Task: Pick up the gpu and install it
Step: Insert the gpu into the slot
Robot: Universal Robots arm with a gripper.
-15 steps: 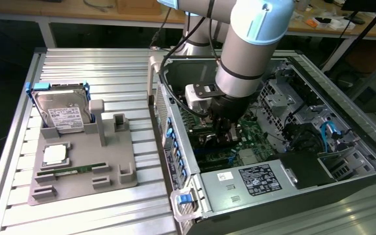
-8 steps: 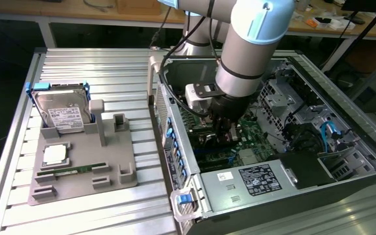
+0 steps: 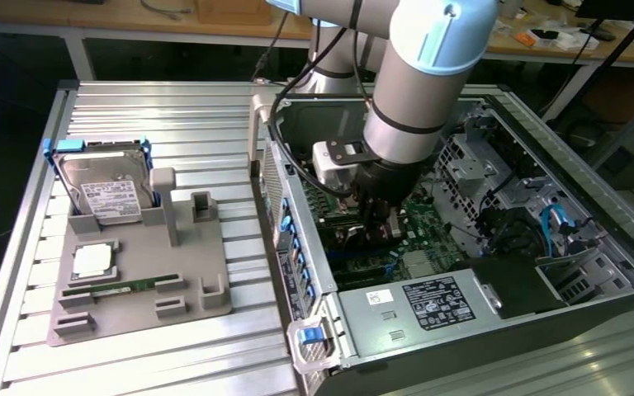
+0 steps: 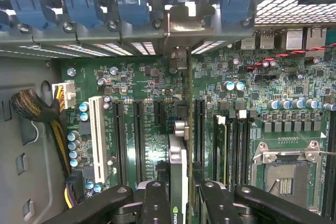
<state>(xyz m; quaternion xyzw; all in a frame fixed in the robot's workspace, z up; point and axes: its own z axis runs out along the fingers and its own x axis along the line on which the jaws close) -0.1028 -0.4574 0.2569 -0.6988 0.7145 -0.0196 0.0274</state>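
My gripper reaches down inside the open computer case, over the green motherboard. In the wrist view the gripper is shut on the gpu, which I see edge-on as a thin card standing upright between the two black fingers. The card runs along the expansion slots, and its metal bracket end reaches the case's rear wall by the blue slot latches. I cannot tell whether the card's edge sits in a slot.
A grey fixture on the slatted table holds a silver hard drive, a square chip and a green memory stick. Inside the case are the power supply, a CPU socket, a sleeved cable bundle and drive cages.
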